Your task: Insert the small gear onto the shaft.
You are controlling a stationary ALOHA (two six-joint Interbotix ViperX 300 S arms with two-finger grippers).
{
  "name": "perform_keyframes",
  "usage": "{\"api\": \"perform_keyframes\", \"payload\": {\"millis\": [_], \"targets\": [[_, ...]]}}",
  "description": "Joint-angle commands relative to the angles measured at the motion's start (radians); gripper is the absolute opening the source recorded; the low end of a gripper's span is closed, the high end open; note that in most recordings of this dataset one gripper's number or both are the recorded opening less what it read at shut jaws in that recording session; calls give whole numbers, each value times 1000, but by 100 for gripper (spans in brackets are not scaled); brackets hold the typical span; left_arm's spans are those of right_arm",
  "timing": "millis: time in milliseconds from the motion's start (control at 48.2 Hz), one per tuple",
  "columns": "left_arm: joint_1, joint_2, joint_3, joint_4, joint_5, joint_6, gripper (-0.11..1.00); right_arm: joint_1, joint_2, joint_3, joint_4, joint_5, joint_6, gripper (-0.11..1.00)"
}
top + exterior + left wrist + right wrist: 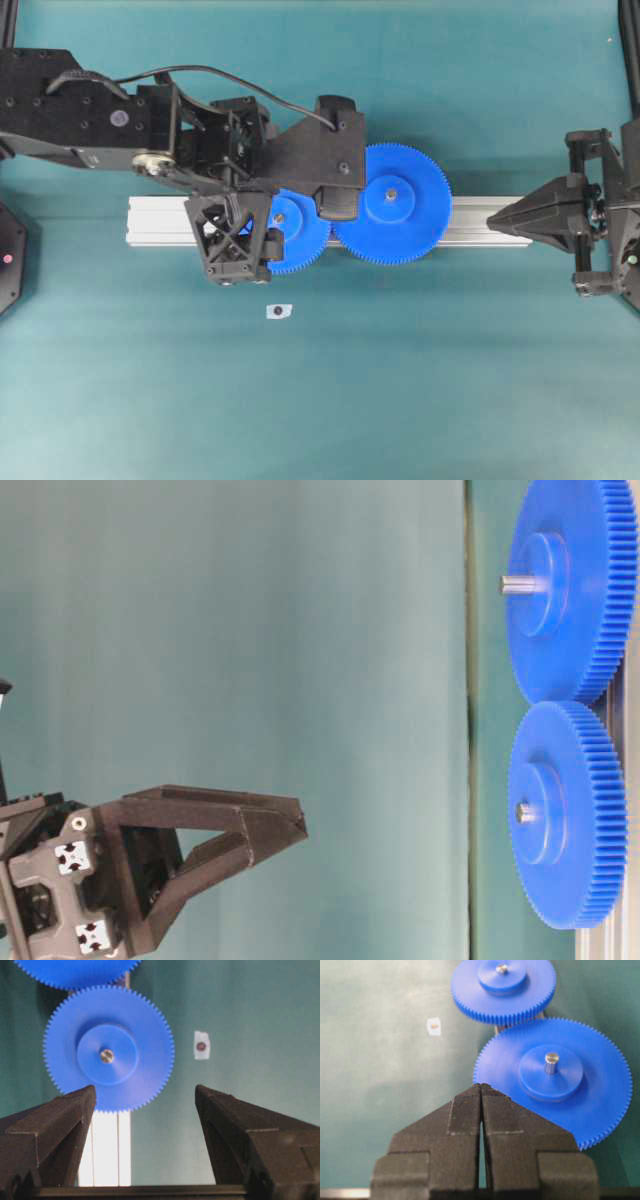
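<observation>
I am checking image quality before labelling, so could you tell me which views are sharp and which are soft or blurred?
Overhead view: evenly lit, crisp teeth on the small gear. Table-level view: large gear fairly sharp, mat behind streaky. Left wrist view: left gripper fingers softly blurred, the white chip hazy, the rail glaring white. Right wrist view: right gripper sharp, far gear slightly soft.

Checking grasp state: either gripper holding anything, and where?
Nothing held. Left gripper is open and empty above the small blue plastic toothed gear, which sits on its grey metal pin. Right gripper is shut, empty.

place: robotics lab bench | evidence: teal mat (320, 400), aluminium rail (480, 222), two black robot arms
</observation>
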Motion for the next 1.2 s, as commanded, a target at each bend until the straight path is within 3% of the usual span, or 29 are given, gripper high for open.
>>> {"api": "perform_keyframes", "payload": {"millis": [0, 1182], "targets": [[-2, -14, -9, 2, -6, 2, 76, -2, 0, -9, 2, -3, 14, 0], [-2, -2, -9, 3, -9, 0, 76, -2, -3, -3, 0, -14, 12, 0]]}}
